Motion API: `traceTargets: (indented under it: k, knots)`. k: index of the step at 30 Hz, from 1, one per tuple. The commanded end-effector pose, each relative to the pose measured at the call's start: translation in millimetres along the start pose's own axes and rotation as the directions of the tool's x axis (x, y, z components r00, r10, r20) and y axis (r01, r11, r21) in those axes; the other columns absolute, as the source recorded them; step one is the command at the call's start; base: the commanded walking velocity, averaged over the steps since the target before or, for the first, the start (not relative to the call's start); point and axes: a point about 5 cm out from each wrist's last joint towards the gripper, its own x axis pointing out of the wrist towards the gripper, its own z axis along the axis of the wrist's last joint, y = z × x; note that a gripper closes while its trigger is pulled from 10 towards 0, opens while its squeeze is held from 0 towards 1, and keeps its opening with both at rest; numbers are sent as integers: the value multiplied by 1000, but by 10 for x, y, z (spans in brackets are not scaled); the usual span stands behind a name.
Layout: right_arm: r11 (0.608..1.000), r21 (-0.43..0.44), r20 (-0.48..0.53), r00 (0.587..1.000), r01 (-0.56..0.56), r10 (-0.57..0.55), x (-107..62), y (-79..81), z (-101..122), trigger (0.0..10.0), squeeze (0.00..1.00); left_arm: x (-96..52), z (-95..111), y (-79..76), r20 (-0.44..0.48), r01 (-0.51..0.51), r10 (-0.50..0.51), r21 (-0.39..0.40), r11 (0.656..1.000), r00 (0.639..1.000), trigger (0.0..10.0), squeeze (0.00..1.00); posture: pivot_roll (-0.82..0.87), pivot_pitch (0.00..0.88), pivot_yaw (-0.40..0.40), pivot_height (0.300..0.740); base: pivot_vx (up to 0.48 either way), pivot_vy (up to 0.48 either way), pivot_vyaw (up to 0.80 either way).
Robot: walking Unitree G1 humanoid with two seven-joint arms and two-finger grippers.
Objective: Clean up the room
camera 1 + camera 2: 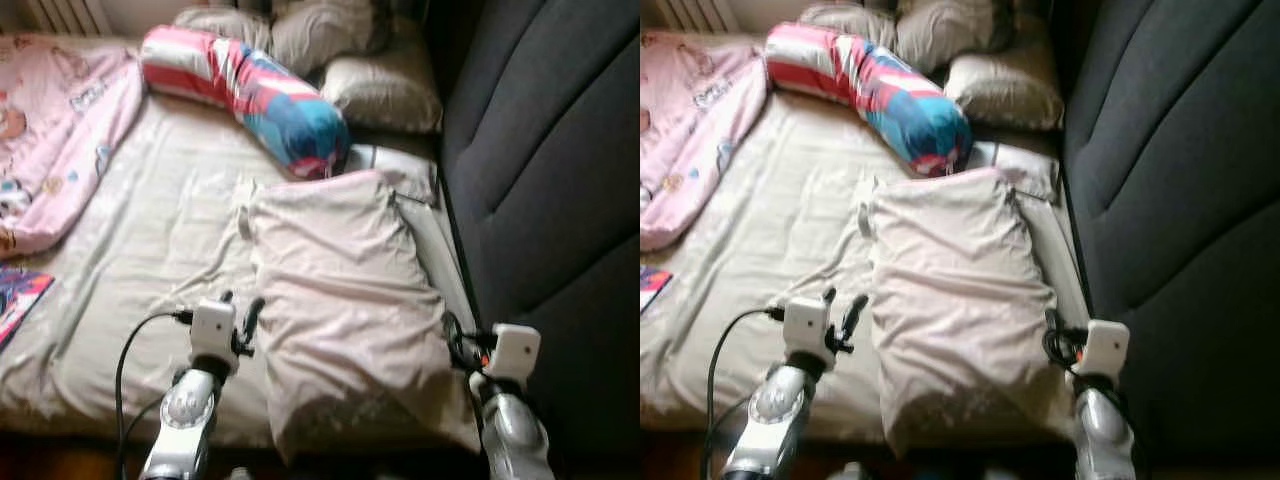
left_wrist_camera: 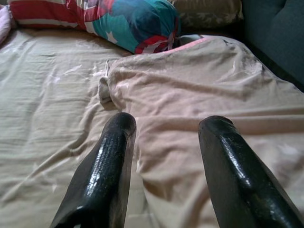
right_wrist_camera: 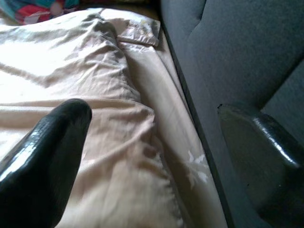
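Pale pillow [image 1: 340, 300] lies on the bed [image 1: 150, 250], just below the striped bolster [image 1: 250, 90]. Left gripper [image 1: 240, 312] and right gripper [image 1: 452, 338] flank it — jaws wide apart, empty. Advise closing in evenly on both side edges — avoid snagging the sheet.

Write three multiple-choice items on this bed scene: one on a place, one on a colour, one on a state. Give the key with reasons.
1. Where does the large pale pillow lie?
A. between the two claws
B. on the pink blanket
C. on the floor

2. What colours has the bolster?
A. green and yellow
B. red, white and blue
C. plain grey

3. How does the left claw stand?
A. shut on the sheet
B. open, over the pillow's edge
C. shut on the pillow

Key: 1 A, the left claw and right claw flank it. 2 B, stripes and a blue end show. 3 B, its fingers are apart with nothing gripped.
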Motion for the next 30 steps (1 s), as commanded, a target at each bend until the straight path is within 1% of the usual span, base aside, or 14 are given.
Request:
traceTargets:
  k: [1, 21, 30]
  knots:
    - [1000, 1, -33, 999, 12, -12, -43, -37, -67, 10000, 0, -29, -29, -12, -18, 4, -4, -8, 1000, 1000, 10000, 0, 82, 201, -73, 740, 0, 0, 0]
    - [1000, -1, -45, 999, 2, -2, -27, -17, -64, 10000, 0, -13, 1, -6, -3, -2, 2, -11, 1000, 1000, 10000, 0, 83, 202, -75, 740, 0, 0, 0]
    - [1000, -1, -45, 999, 1, -1, -24, -11, -62, 10000, 0, -10, -6, -8, -13, -7, 7, -18, 1000, 1000, 10000, 0, 82, 202, -75, 740, 0, 0, 0]
